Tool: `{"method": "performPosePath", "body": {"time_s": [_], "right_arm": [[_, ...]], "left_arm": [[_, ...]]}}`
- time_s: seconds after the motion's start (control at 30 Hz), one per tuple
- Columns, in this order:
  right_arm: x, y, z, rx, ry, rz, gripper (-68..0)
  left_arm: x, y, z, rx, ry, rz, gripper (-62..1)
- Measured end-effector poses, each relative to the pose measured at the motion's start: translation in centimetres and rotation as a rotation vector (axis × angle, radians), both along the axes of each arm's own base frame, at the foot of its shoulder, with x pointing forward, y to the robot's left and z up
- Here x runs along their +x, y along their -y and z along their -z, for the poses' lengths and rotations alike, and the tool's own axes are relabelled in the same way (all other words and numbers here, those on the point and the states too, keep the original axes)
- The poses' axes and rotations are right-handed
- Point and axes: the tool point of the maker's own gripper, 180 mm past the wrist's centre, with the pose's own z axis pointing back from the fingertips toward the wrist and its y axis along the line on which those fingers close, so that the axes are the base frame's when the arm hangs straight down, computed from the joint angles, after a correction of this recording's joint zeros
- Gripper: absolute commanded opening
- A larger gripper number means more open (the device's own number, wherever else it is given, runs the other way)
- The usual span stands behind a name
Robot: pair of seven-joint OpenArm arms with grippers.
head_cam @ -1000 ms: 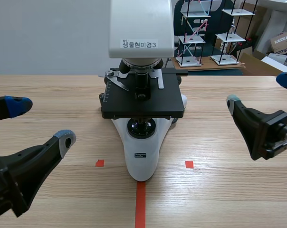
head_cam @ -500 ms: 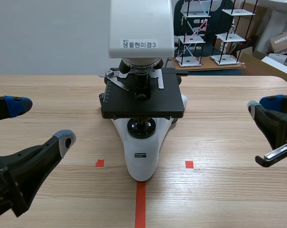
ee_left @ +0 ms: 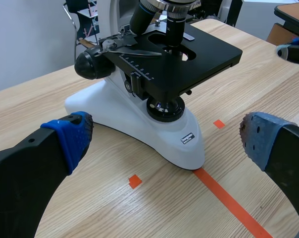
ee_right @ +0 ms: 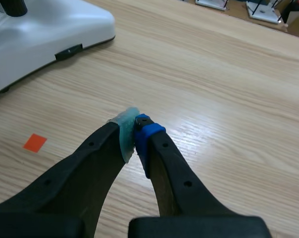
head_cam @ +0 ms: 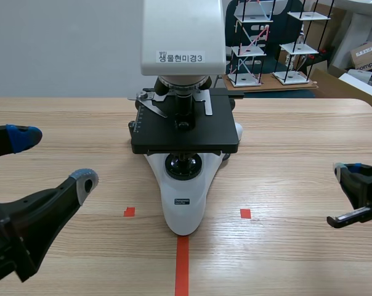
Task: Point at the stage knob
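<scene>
The white microscope (head_cam: 185,203) with its black stage (head_cam: 186,129) stands at the table's middle. A small dark knob (head_cam: 225,156) hangs under the stage's right edge. My right gripper (head_cam: 346,169) hovers low at the table's right side, well away from the microscope, and is shut on nothing. In the right wrist view its pads meet at the right gripper (ee_right: 134,130) above bare wood, with the microscope's base (ee_right: 45,34) at the upper left. My left gripper (head_cam: 53,158) stands open at the left. In the left wrist view the left gripper (ee_left: 164,141) frames the microscope (ee_left: 154,119).
Wire-frame models (head_cam: 254,43) and cardboard boxes (head_cam: 366,54) stand beyond the table's far edge. Orange-red tape marks (head_cam: 245,213) lie on the wood in front of the microscope. A black focus knob (ee_left: 90,64) sits on the microscope's left flank.
My right gripper has shut from wide open and drawn back toward the right edge, dropping lower. The left arm and the microscope have not moved.
</scene>
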Motion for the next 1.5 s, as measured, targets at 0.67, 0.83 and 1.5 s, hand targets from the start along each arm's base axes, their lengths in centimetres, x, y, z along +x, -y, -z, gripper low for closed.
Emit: {"method": "performPosePath", "body": {"time_s": [0.67,0.83,1.5], "right_arm": [[4.0,1.1,3.4,0.008,0.007,-0.084,-67.7],[5.0,-0.4,3.5,0.022,0.009,-0.13,-67.7],[8.7,-3.3,1.3,0.004,0.159,-0.273,-67.7]], "left_arm": [[0.0,0.0,0.0,0.0,0.0,0.0,1.4],[0.0,0.0,0.0,0.0,0.0,0.0,1.4],[0.0,0.0,0.0,0.0,0.0,0.0,1.4]]}}
